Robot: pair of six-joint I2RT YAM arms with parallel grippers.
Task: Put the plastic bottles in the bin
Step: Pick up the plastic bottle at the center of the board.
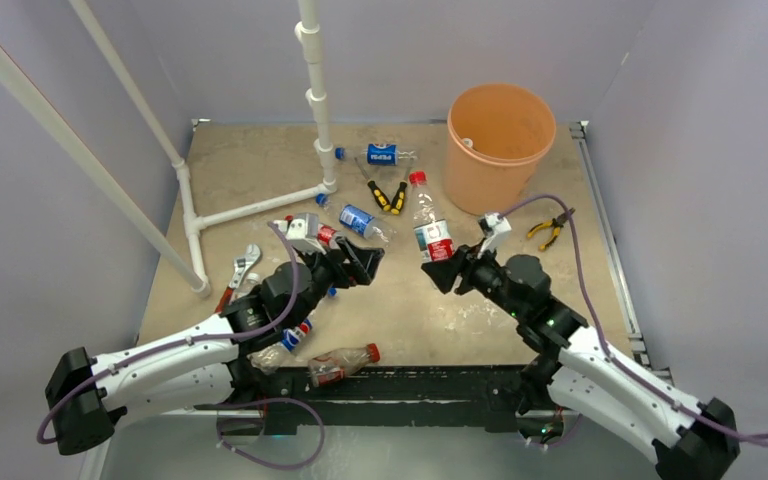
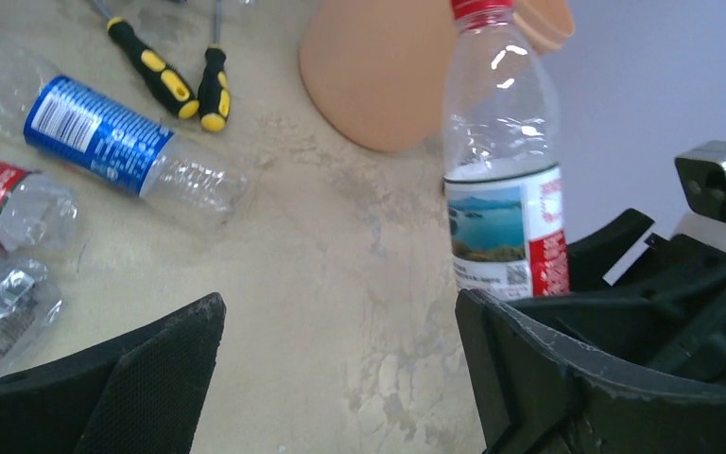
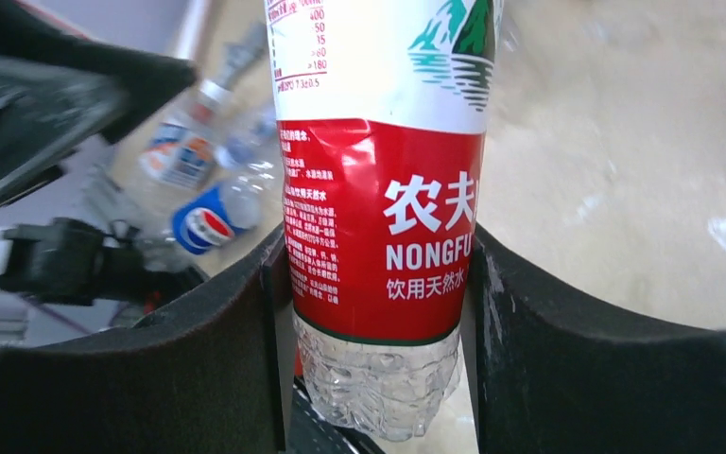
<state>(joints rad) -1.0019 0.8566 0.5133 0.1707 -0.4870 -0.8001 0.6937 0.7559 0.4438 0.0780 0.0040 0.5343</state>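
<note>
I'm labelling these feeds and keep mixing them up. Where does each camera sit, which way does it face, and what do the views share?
Top external: above and behind the arms, looking down on the table; left arm and right arm show, bin at the back, right of centre.
Left wrist: on the left arm, facing the bin and held bottle; open left claw frames the bottom.
Right wrist: on the right arm, facing the left arm; right claw shut on the held bottle.
Shared: all three show the held bottle, upright.
</note>
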